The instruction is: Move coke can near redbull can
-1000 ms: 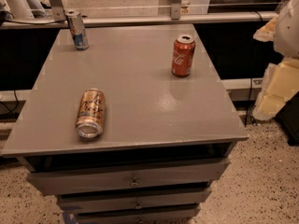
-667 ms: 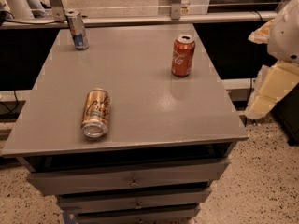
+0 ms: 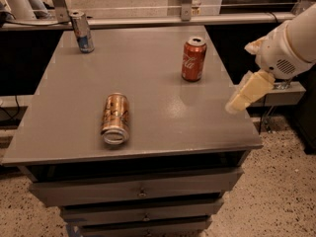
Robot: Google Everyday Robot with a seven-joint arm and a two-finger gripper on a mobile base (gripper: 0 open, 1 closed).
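The coke can (image 3: 193, 59), red with white script and a silver top, stands upright at the right middle of the grey table (image 3: 148, 88). The redbull can (image 3: 82, 32), slim and silver with a blue lower part, stands upright at the table's far left corner. My gripper (image 3: 245, 94), cream-coloured on a white arm (image 3: 291, 43), hangs over the table's right edge. It is to the right of the coke can, a little nearer the front, and apart from it. It holds nothing.
A copper-gold can (image 3: 115, 118) lies on its side at the front left of the table, open end toward the front. Drawers (image 3: 140, 191) sit below the tabletop. A rail and counter (image 3: 148, 19) run behind the table. A speckled floor (image 3: 281, 191) lies to the right.
My gripper and arm have moved left, from beside the table to over its right edge. The copper-gold can has shifted a little to the right. The coke and redbull cans have not moved.
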